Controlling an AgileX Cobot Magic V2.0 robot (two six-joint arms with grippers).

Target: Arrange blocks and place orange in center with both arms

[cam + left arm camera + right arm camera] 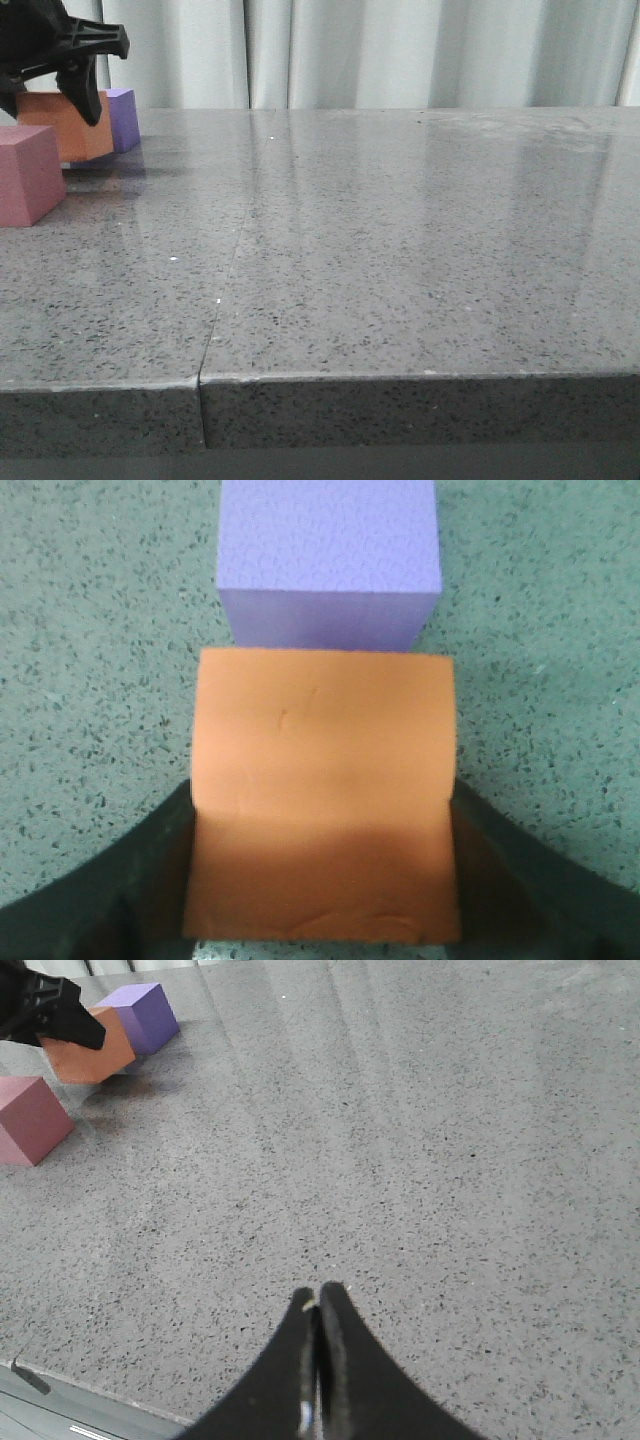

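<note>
Left hand (320, 880) is clamped on the orange cube (322, 800), one finger (120, 890) pressed to each side face. In the front view the orange cube (68, 125) looks lifted a bit off the tabletop (400, 250), a shadow under it, so probably mid-carry. The purple cube (122, 118) sits just behind the orange one, apparently close or touching; can't tell which. The pink cube (28, 175) sits in front of the orange one, nearer the camera, apart from it. Orange is between the other two in depth, so likely being lined up for the middle slot. Right hand (318, 1360) hovers well apart from the orange cube, over bare tabletop, fingers together, holding nothing; seems parked until needed. Row not tidy yet.
</note>
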